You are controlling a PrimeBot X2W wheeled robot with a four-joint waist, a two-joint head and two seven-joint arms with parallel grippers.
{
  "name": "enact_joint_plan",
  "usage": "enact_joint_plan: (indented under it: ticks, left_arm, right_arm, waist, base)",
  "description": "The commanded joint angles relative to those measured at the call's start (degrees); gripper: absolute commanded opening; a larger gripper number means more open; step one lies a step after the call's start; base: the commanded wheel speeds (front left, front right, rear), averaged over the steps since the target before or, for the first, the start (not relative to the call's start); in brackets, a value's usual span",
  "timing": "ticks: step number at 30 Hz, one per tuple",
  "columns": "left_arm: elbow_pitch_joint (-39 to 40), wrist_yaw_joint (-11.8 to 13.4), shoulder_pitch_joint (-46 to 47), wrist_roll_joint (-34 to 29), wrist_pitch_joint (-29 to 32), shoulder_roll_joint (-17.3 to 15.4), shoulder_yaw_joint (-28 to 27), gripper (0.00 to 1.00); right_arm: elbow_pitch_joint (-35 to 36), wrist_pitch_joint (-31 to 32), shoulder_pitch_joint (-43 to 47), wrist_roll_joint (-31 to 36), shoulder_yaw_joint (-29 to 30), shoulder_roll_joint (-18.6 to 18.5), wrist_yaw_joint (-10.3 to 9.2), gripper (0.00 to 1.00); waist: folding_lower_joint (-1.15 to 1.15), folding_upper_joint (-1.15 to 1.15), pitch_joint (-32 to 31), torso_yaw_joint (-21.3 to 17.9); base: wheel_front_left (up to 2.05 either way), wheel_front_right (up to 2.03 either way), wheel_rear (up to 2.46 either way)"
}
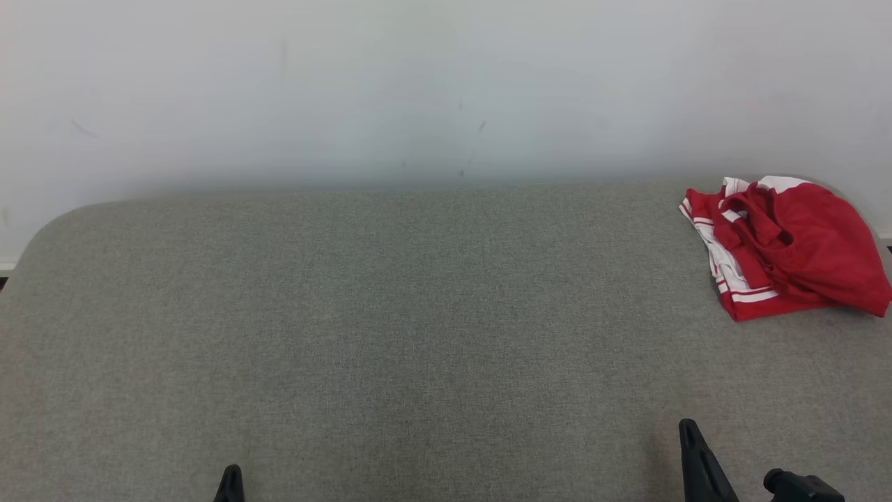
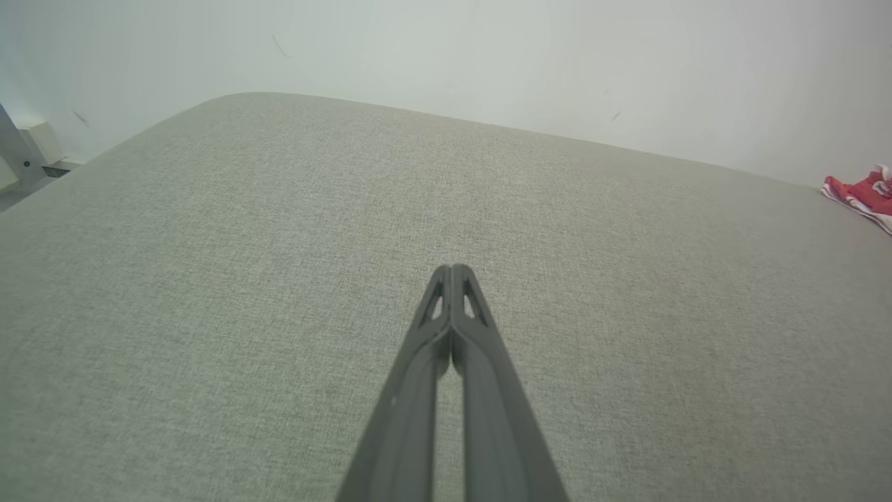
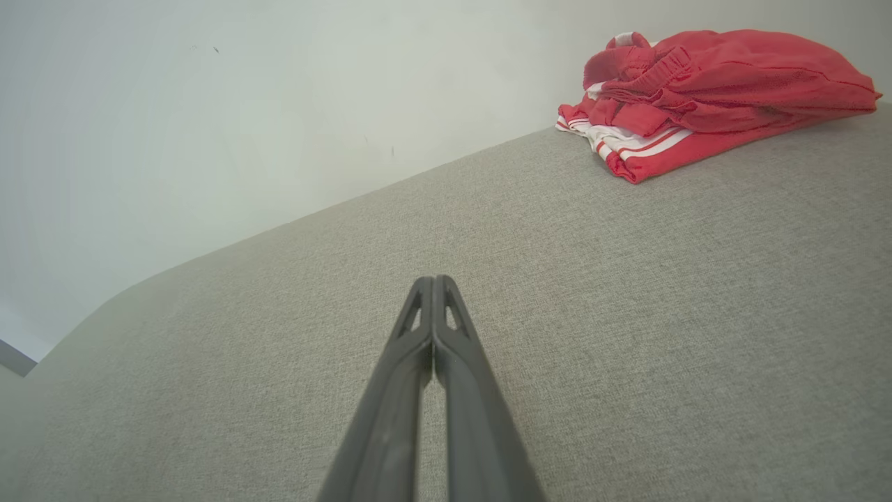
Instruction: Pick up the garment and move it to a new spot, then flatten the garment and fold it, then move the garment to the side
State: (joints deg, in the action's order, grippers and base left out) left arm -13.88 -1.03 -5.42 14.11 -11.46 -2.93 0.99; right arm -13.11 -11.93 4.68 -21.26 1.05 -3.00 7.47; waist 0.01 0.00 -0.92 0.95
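Observation:
A red garment [image 1: 787, 247] with white stripes lies bunched at the far right of the grey fabric table [image 1: 390, 314], close to the wall. From the right wrist view the garment [image 3: 704, 97] sits up and to the right, well beyond my right gripper [image 3: 433, 280], which is shut with nothing in it. That right gripper [image 1: 688, 425] pokes up at the bottom right of the head view. My left gripper [image 2: 451, 268] is shut and empty over bare table, and its tip [image 1: 231, 471] peeks in at the bottom left. The garment [image 2: 864, 195] is far to its right.
A pale wall [image 1: 418, 90] runs along the table's back edge. The table's far left corner is rounded [image 1: 63, 216]. A grey frame piece [image 2: 17, 157] stands beyond the table's left side.

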Motion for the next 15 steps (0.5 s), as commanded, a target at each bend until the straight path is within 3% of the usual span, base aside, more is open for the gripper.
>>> enact_joint_plan:
  ticks: [1, 15]
  left_arm:
    - [0.83, -0.26, 1.83, 3.43, 0.55, -0.01, -0.55, 0.0]
    - [0.79, -1.41, 3.59, 16.99, 3.63, 0.0, -1.74, 0.0]
  right_arm:
    - [0.77, 0.61, -1.53, -3.22, 0.31, -0.26, 0.0, 0.0]
    - [0.54, 3.57, -3.31, -15.74, 0.93, -0.46, 0.01, 0.0]
  waist:
    - [0.0, 0.0, 0.02, -0.02]
    - [-0.01, 0.0, 0.15, -0.13]
  base:
    - [0.0, 0.0, 0.0]
    - [0.0, 0.0, 0.0]
